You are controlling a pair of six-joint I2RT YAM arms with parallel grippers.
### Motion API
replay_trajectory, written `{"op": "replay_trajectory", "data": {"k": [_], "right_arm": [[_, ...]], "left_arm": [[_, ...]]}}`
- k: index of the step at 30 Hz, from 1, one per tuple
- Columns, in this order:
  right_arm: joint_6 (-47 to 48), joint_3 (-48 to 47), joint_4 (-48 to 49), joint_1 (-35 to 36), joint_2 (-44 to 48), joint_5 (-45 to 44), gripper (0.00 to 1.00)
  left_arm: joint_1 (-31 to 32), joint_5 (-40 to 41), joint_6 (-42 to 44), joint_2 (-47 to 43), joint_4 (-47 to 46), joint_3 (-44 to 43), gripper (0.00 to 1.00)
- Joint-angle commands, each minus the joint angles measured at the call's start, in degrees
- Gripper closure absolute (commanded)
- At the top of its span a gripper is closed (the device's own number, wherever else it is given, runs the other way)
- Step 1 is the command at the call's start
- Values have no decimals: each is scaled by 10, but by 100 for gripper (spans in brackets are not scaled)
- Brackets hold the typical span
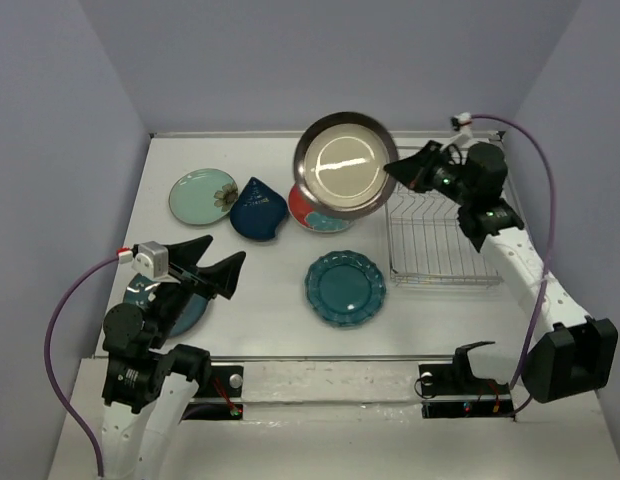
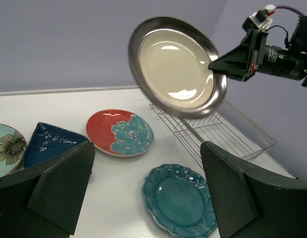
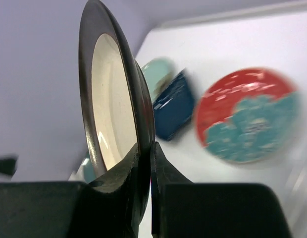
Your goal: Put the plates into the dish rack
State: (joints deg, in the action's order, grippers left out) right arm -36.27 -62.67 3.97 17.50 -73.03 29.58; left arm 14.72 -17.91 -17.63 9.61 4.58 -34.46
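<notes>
On the counter [image 1: 270, 330], the wire dish rack [image 1: 440, 245] sits flat. Above the counter, left of the rack, the cream plate with brown rim [image 1: 345, 165] hangs tilted, clear of the prongs. Left of the rack lie the teal scalloped plate [image 1: 345, 288], red floral plate [image 1: 312, 215], navy teardrop plate [image 1: 258, 210], mint-green plate [image 1: 202, 195] and, farthest left, the blue-teal plate [image 1: 185, 310]. The right hand [image 1: 392, 170] is clamped tight on the cream plate's rim. The left hand [image 1: 222, 255], well left of the rack, is spread wide and grips nothing.

I'm looking at a white bench [image 1: 260, 300] closed in on three sides by plain lavender walls: a back wall [image 1: 320, 60], a left wall [image 1: 50, 150] and a right wall [image 1: 590, 80]. The light is soft and even, and shadows on the bench are faint.
</notes>
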Motion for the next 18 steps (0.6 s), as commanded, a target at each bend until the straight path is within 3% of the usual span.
{"op": "replay_trajectory", "data": {"k": [1,5,8,14,18], "right_arm": [[-8,-12,-36,-136,54,-100,93],[-6,-22,-64,-239,66,-138,93],[-6,-31,-72,-297,75,-221,93],[25,-50,-72,-349,69,-344,93],[100,-81,-70,-349,39,-422,93]], "left_arm": [[13,0,3,-16,-19,4,1],[28,9,5,-29,-16,3,1],[44,16,7,-46,-12,2,1],[79,49,7,-71,-5,8,1],[103,75,-1,-85,-2,13,1]]}}
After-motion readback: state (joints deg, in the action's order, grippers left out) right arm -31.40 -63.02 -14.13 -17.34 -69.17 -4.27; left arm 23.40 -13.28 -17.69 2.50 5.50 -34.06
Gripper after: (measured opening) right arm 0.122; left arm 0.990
